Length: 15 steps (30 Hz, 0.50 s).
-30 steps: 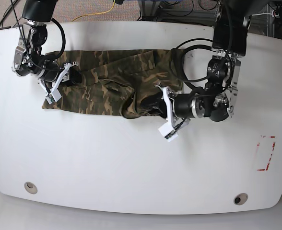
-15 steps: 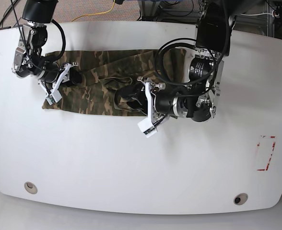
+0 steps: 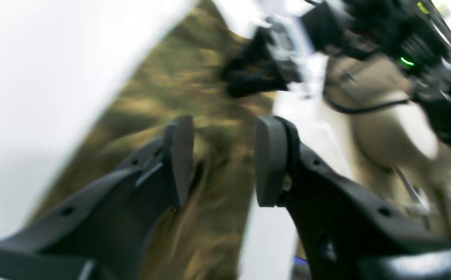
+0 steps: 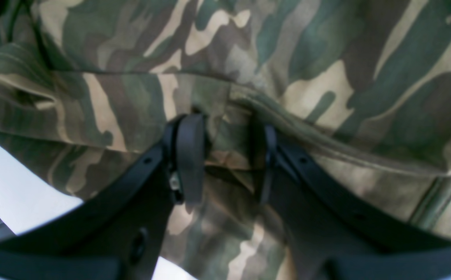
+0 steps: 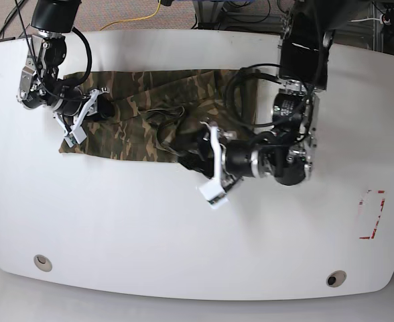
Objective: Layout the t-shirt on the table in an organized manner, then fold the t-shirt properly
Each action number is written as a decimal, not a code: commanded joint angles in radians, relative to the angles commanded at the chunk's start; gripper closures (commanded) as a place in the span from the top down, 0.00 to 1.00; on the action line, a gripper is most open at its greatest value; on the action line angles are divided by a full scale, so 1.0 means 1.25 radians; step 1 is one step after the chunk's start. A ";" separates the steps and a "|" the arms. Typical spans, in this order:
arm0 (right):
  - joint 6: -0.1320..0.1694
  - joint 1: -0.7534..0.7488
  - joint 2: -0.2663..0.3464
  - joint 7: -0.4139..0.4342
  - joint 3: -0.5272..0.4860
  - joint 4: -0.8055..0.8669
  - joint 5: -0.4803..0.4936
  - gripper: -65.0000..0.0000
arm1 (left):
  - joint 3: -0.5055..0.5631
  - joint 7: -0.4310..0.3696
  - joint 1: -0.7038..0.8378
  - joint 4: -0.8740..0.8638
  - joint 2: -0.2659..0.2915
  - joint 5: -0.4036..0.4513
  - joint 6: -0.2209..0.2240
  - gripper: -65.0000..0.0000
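Note:
The camouflage t-shirt (image 5: 137,131) lies bunched in a long band across the far side of the white table (image 5: 183,235). My right gripper (image 5: 98,107) is at the shirt's left end. The right wrist view shows this gripper (image 4: 229,163) partly open, with the t-shirt (image 4: 307,58) loose between its fingers. My left gripper (image 5: 191,149) is at the shirt's front edge near the middle, where the cloth is gathered. In the blurred left wrist view, the t-shirt (image 3: 178,77) lies beyond that gripper's (image 3: 223,163) fingers, which are open.
Two round grommet holes (image 5: 43,261) (image 5: 336,278) sit near the table's front edge. A red tape outline (image 5: 371,215) marks the right side. Cables and floor lie beyond the far edge.
My left gripper swept left over the shirt, its right part staying in place, then shifted a little right and toward the front. The right gripper stayed in place on the left end.

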 joint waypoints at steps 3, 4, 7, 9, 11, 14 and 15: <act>0.000 -0.001 0.000 0.000 0.000 0.000 0.000 0.29 | -0.043 -0.001 -0.009 -0.001 -0.031 0.001 0.000 0.38; 0.000 -0.001 0.000 0.000 0.000 0.000 0.000 0.29 | -0.055 -0.001 -0.010 -0.002 -0.041 0.004 0.000 0.40; 0.000 -0.001 0.000 0.000 0.000 0.000 0.000 0.29 | -0.087 -0.020 -0.007 -0.005 -0.068 0.006 0.000 0.50; 0.000 0.000 0.000 0.000 0.000 0.000 0.000 0.29 | -0.095 -0.043 0.004 -0.007 -0.090 0.007 0.001 0.54; 0.000 0.000 0.000 0.000 0.000 0.000 0.000 0.29 | -0.096 -0.080 0.020 -0.009 -0.113 0.007 0.002 0.53; 0.000 0.000 -0.001 0.000 0.000 0.000 0.000 0.29 | -0.091 -0.126 0.033 -0.017 -0.136 0.037 0.004 0.47; 0.000 0.000 -0.006 0.000 0.000 0.000 0.000 0.29 | -0.088 -0.137 0.033 -0.027 -0.136 0.061 0.004 0.45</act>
